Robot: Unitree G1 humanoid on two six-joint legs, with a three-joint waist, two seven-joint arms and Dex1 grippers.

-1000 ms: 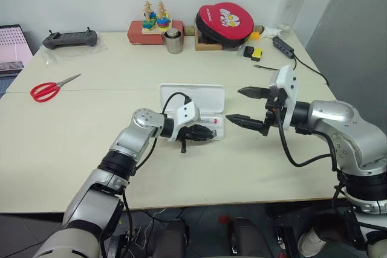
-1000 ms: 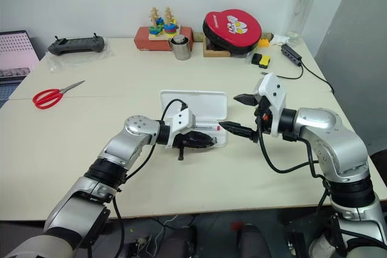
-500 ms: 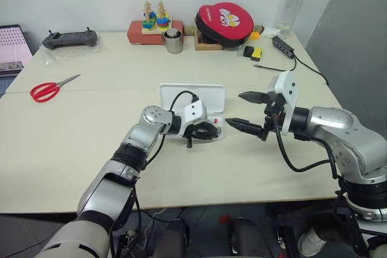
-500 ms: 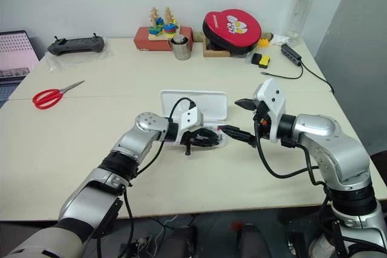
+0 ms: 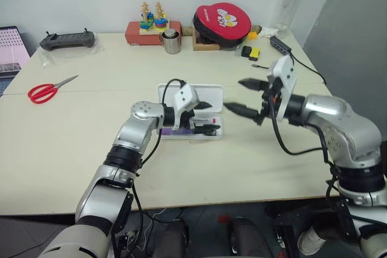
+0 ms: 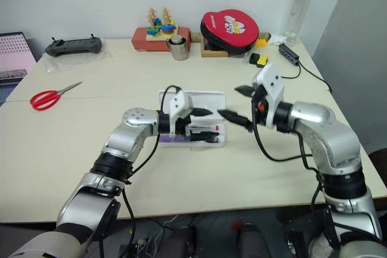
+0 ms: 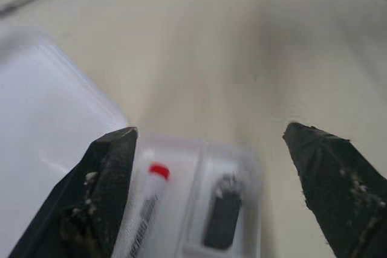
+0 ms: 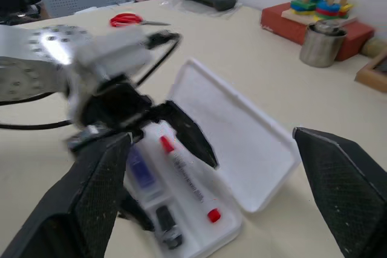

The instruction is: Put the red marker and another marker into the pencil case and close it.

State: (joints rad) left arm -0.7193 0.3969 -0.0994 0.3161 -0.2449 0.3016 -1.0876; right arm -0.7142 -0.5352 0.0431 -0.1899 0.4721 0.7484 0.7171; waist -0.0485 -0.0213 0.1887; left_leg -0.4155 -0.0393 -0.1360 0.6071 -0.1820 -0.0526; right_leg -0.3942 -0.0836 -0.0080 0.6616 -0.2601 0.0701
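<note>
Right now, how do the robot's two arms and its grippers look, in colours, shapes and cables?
Both arms are rounded silver-grey metal shells with black rings at the joints. Each wrist carries a white, boxy block, and a black cable loops from it back along the forearm. The left gripper and the right gripper each have two black, pointed, tapering fingers with a dull, scuffed surface. I see no markings on them.

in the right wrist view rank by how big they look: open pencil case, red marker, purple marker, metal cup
1. pencil case, by far
2. red marker
3. metal cup and purple marker: look alike, and the cup is farther away, so no ranking.
</note>
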